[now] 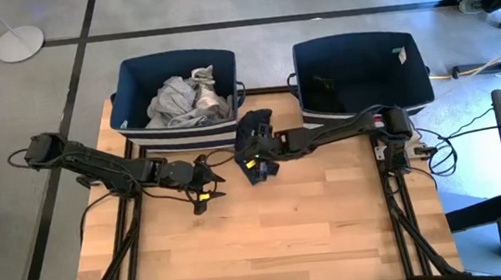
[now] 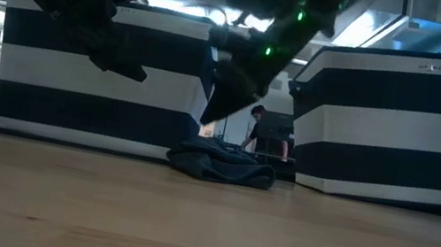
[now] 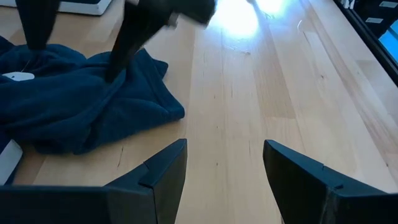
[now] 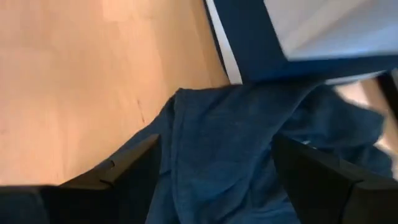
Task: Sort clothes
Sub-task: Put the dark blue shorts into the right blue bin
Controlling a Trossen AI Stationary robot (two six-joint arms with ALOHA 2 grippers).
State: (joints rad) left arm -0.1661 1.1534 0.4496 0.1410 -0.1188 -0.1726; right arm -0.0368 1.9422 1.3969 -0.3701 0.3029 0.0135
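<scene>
A dark navy garment (image 1: 256, 125) lies crumpled on the wooden table between the two navy bins, and shows in the low view (image 2: 222, 165). My right gripper (image 1: 255, 163) is open over its near part, fingers pointing down. In the low view the fingertips (image 2: 208, 117) stand a little above the cloth. In the right wrist view the garment (image 4: 217, 155) fills the space between the fingers. My left gripper (image 1: 209, 186) is open and empty above bare table, left of the garment (image 3: 81, 106). Light grey clothes (image 1: 185, 98) lie in the left bin.
The left bin (image 1: 132, 73) and the right bin (image 1: 416, 71), with something dark in it, stand along the table's far edge. Bare wood (image 1: 288, 229) spreads over the table's near half. A person (image 2: 253, 127) shows far off between the bins.
</scene>
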